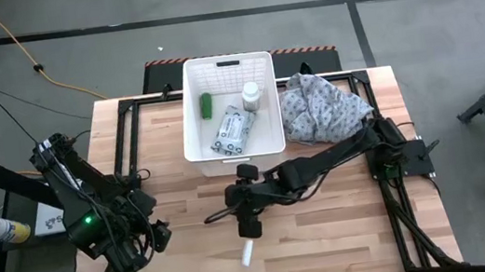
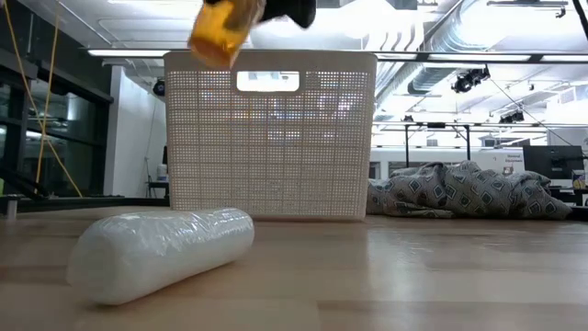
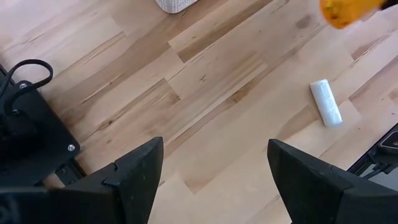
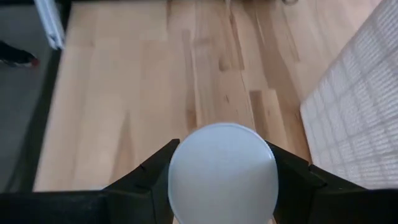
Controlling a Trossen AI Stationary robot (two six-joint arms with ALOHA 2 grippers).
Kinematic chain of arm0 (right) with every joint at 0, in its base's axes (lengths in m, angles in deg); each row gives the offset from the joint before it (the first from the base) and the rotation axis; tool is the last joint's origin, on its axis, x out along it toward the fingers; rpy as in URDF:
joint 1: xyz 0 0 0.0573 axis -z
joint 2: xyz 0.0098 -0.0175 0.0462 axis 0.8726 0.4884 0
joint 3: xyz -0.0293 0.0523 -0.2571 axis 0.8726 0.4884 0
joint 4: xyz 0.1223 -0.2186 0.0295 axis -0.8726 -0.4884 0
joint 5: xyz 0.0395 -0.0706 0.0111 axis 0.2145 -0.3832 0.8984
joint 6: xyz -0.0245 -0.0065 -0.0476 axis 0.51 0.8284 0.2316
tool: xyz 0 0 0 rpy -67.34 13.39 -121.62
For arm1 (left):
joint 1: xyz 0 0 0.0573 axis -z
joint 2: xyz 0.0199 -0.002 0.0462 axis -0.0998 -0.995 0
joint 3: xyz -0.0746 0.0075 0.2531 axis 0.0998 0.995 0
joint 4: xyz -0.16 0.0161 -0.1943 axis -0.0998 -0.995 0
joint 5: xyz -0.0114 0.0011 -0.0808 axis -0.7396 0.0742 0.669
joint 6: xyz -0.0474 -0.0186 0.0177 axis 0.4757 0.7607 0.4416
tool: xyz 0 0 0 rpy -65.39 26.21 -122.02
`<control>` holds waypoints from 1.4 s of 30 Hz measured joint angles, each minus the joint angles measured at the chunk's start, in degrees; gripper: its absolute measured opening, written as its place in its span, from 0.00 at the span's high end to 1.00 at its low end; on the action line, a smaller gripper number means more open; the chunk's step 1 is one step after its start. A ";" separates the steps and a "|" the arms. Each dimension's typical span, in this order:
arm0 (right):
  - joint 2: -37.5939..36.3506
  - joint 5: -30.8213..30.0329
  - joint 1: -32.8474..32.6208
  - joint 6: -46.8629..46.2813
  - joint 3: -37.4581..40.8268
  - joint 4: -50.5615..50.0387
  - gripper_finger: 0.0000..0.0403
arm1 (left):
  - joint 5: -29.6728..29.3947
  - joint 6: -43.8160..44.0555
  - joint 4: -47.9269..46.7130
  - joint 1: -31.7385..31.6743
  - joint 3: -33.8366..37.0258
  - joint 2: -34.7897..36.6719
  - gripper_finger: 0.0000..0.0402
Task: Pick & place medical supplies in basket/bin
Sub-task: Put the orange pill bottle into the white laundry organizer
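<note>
The right hand point(image 4: 222, 180), at the centre of the high view just below the basket point(image 1: 199, 151), is clamped half-wide on an amber white-capped bottle point(image 4: 222, 173). A white tube point(image 1: 248, 253) lies on the counter point(image 1: 330, 228). The left hand point(image 3: 214, 180) is held open at lower left, empty.

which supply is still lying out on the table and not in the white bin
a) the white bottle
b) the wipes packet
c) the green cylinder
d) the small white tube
d: the small white tube lies on the bare wood near the front of the table, while the green cylinder, wipes packet and white bottle all sit inside the white bin.
</note>
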 joint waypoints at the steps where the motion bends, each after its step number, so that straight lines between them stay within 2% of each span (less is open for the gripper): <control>1: -0.34 -0.03 -0.13 0.00 0.00 0.55 0.54 | -0.01 -0.02 -0.02 0.02 0.01 0.00 0.21; 5: -2.74 -1.26 -0.56 0.33 0.00 2.47 0.54 | -0.02 -0.02 0.00 0.02 0.02 0.00 0.21; 16: -10.60 -13.49 0.73 6.57 0.00 6.31 0.54 | -4.80 0.11 0.97 0.02 0.02 0.00 0.21; 23: -14.29 -20.73 4.28 11.95 0.00 8.39 0.54 | -8.84 0.11 3.67 0.00 0.04 -0.88 0.21; 27: -15.72 -22.28 8.13 14.30 0.00 8.43 0.54 | -9.33 0.13 4.01 -0.04 0.04 -2.47 0.21; 32: -16.28 -19.59 14.42 15.51 0.00 8.37 0.54 | -9.51 0.81 4.91 -0.04 0.04 -4.59 0.21; 37: -16.26 -11.17 21.41 15.56 0.00 7.48 0.54 | -10.37 4.07 4.89 -0.04 0.04 -6.20 0.21; 42: -16.22 -5.70 28.16 15.53 0.00 7.52 0.54 | -10.50 7.17 4.88 -0.04 0.04 -7.29 0.21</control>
